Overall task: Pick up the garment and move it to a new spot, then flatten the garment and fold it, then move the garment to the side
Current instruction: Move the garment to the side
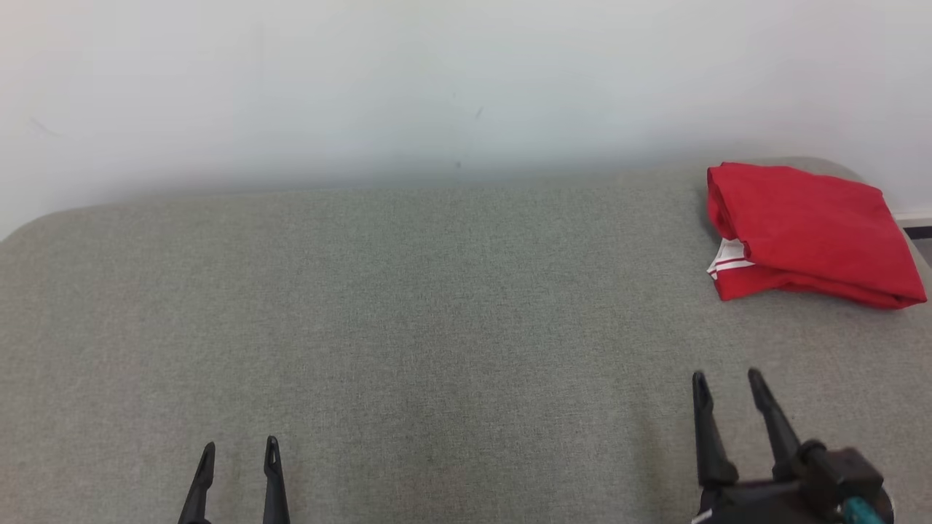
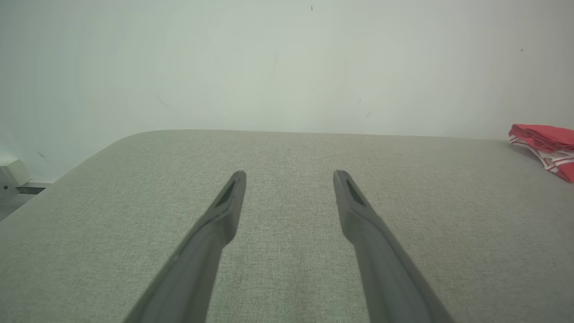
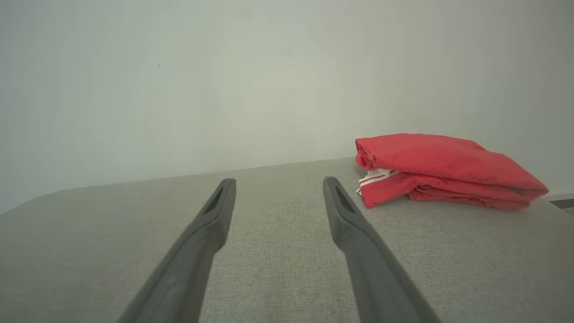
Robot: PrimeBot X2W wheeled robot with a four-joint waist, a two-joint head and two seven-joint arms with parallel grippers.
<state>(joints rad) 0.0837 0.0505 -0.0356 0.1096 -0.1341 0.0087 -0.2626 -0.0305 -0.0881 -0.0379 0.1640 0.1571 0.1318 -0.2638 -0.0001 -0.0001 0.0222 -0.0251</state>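
Noted a plain pale wall [image 1: 466, 87] at the back and, before it, a broad grey cloth-covered surface [image 1: 437, 306] with rounded far corners. Found the red garment [image 1: 808, 233] at the far right corner of that surface, close to the edge, lying as a compact folded stack with a white-striped trim [image 1: 728, 260] peeping from its left side. Judged from that lie to be at the last step, already folded and set to the side, with little left but to leave it sound. Recommended: keep both arms low and clear of the stack; avoid brushing its open-layered left side; if correcting, grip through all layers at once, not the top one alone, to avoid spilling the fold. Mind also the nearness to the surface edge — no pushing further right. Found the right gripper [image 1: 727, 375] near the garment but apart from it, on the robot's side of it, jaws spread wide, nothing between them and nothing touched. Found the left gripper [image 1: 240, 444] well apart from the garment at the lower left, likewise spread wide and empty, poised over bare cloth. No contact with the surface.
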